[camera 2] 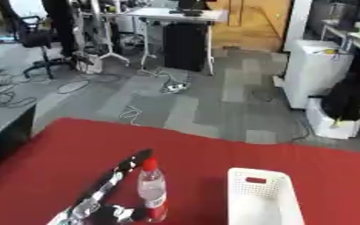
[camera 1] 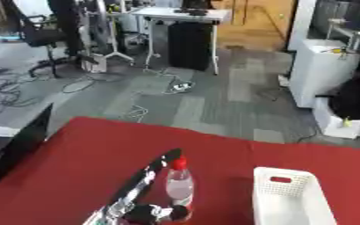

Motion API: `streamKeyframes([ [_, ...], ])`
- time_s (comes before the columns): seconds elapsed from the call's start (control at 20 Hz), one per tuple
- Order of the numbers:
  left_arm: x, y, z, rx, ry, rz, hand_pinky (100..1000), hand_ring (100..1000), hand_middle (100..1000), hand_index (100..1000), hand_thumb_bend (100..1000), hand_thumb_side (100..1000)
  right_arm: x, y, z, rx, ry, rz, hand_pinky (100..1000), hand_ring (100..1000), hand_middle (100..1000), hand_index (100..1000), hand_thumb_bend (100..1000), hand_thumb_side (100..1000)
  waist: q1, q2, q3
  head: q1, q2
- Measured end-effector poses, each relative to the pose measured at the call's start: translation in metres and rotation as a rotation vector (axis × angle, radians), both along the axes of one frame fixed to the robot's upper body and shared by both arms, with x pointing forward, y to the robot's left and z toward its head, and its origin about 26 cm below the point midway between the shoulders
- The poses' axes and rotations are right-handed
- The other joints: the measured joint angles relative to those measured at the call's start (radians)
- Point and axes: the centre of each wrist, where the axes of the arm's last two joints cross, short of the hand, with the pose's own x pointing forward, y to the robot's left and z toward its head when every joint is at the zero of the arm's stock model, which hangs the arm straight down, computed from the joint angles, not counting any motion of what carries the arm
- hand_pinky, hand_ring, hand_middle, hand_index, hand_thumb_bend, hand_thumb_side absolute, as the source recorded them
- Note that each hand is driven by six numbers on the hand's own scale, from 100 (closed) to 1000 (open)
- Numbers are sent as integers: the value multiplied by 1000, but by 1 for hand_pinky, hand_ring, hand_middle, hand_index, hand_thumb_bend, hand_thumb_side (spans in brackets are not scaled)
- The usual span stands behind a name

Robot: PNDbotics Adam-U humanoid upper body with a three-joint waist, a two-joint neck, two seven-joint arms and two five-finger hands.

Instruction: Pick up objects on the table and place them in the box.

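Red desk (camera 1: 75, 167) across the lower half of the frame, grey carpet floor (camera 1: 214, 96) behind it.

Clear bottle (camera 1: 180, 186) with a red cap (camera 1: 180, 164), standing upright near the bottom middle of the frame. Held low down, near its base.

Left hand (camera 1: 149, 214) at the bottom edge, a little left of middle. Black and silver finger (camera 1: 141, 182) running up from it in a slant toward the middle of the frame, just left of the bottle. Fingers (camera 1: 175, 214) curled round the bottom of the bottle, gripping it. Red patch showing at the bottle's foot, between the dark fingers.

White box (camera 1: 290, 200) at the lower right, just beside the bottle but not touching it. Small holes in its walls and a handle slot (camera 1: 280, 179) in the near-top end, showing red through it. Open on top, cut off by the bottom edge of the frame. Cannot tell what lies inside.

No sign of the right hand in either view.

Far back, upper part of the frame: a white office table (camera 1: 183, 15), a black chair (camera 1: 37, 35) at upper left, cables on the floor (camera 1: 6, 92), a white cabinet (camera 1: 321, 70) at the right with a dark bag (camera 1: 356, 99) beside it.
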Motion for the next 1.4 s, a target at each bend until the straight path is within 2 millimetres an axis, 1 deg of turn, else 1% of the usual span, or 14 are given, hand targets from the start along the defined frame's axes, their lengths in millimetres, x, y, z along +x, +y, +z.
streamKeyframes([
  [0.2,3,-2,-1,-8,-2,-2,1000,975,1000,1000,720,769,0,0,0,0,-1,1,875,858,860,859,100,969,3,1,-6,0,0],
  [0.65,6,-2,-1,-15,-17,-6,1000,980,1000,1000,721,752,0,0,0,2,4,7,876,858,860,858,100,969,4,5,-5,-3,0],
  [0.95,6,0,-1,-49,-15,-4,1000,964,1000,1000,732,714,0,0,0,1,4,8,876,858,860,856,100,969,3,5,0,-3,-1],
  [1.15,6,0,0,-103,-9,-4,1000,963,1000,1000,728,722,0,0,0,-2,1,10,875,858,862,853,100,968,0,5,0,-1,-3],
  [1.4,8,2,4,-173,3,-12,1000,957,1000,1000,703,778,0,0,0,-3,1,11,875,858,863,850,100,965,-5,5,-2,2,-11],
])
